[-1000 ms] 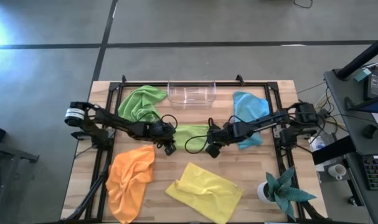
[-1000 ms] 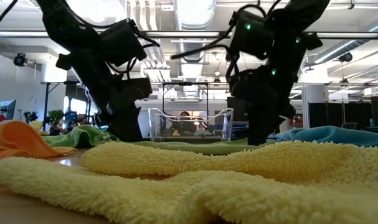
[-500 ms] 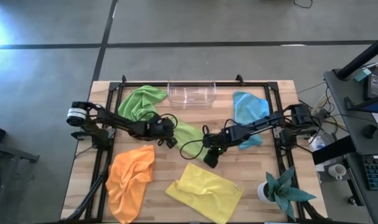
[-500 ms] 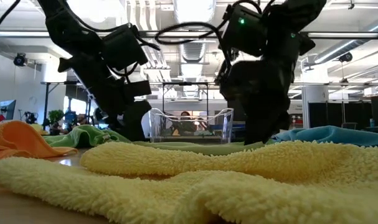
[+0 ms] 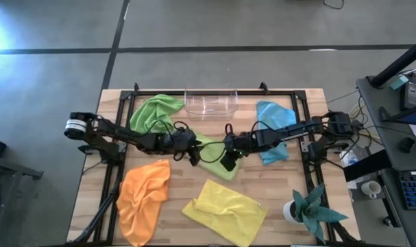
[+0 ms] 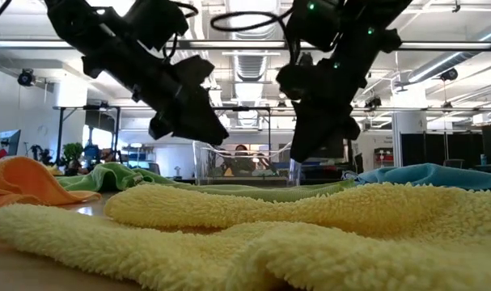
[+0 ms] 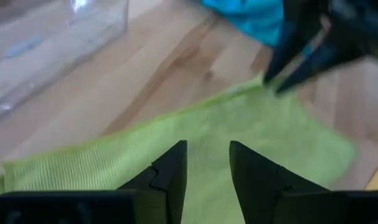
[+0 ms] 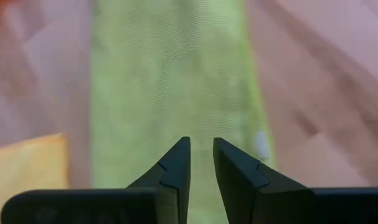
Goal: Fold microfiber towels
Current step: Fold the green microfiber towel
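Both end effectors, left (image 5: 194,156) and right (image 5: 225,163), rose off the green towel (image 7: 195,137); wrist views show them released.

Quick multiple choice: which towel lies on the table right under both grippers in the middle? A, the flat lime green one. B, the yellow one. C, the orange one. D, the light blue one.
A: in the high view the left gripper and the right gripper both hang over the flat lime green towel at mid-table, and each wrist view shows green cloth past its own fingers.

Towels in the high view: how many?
5: lime green towel back left, second lime green towel mid-table under both grippers, light blue towel back right, orange towel front left, yellow towel front centre.
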